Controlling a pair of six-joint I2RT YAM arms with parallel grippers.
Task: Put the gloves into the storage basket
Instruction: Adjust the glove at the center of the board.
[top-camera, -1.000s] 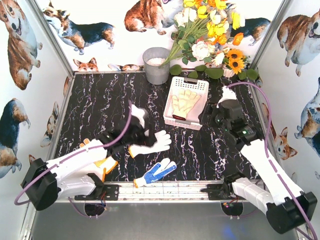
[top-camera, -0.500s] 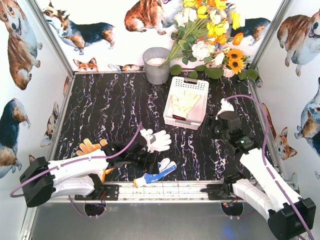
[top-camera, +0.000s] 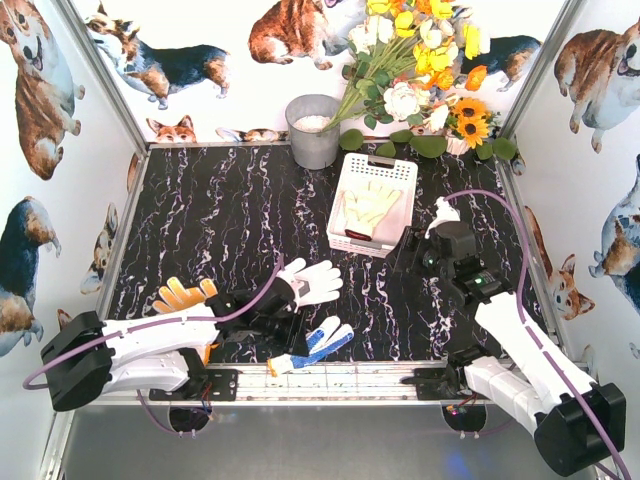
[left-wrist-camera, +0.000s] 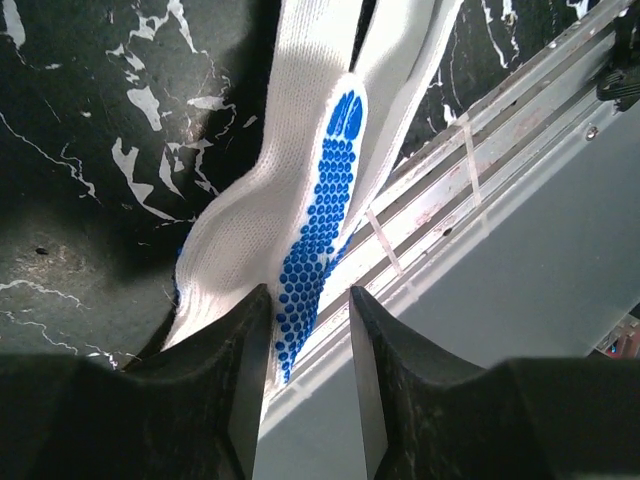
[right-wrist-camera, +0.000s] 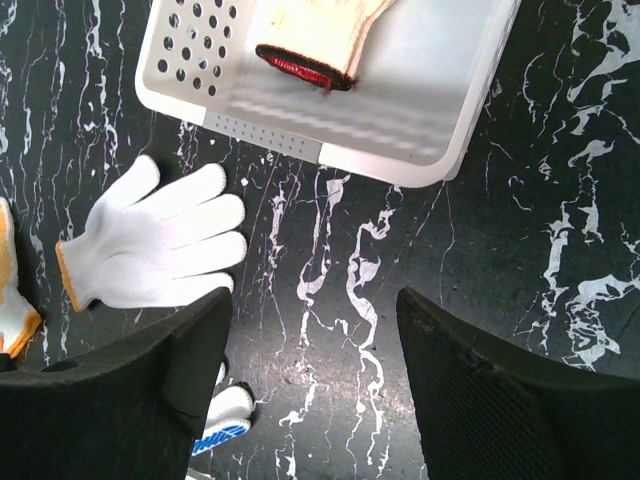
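Note:
The white slotted storage basket (top-camera: 398, 172) stands at the back centre with a pale yellow, dark-cuffed glove (top-camera: 372, 205) inside; both show in the right wrist view, basket (right-wrist-camera: 430, 120) and glove (right-wrist-camera: 310, 30). A plain white glove (top-camera: 315, 282) (right-wrist-camera: 160, 240) lies on the black table in front of it. A blue-dotted white glove (top-camera: 312, 345) (left-wrist-camera: 320, 200) lies at the near edge. My left gripper (top-camera: 295, 325) (left-wrist-camera: 308, 295) is nearly closed and low over it, its edge between the jaws. An orange-yellow glove (top-camera: 185, 295) lies left, partly under the left arm. My right gripper (top-camera: 408, 252) (right-wrist-camera: 312, 300) is open and empty above the table near the basket.
A grey metal bucket (top-camera: 313, 130) stands at the back beside a bunch of flowers (top-camera: 420, 70). Walls with dog pictures close three sides. A metal rail (top-camera: 330, 375) (left-wrist-camera: 470, 190) runs along the near edge beside the blue-dotted glove.
My left gripper has moved from beside the white glove toward the near edge, down over the blue-dotted glove. My right gripper has drifted left and nearer, away from the basket's right side.

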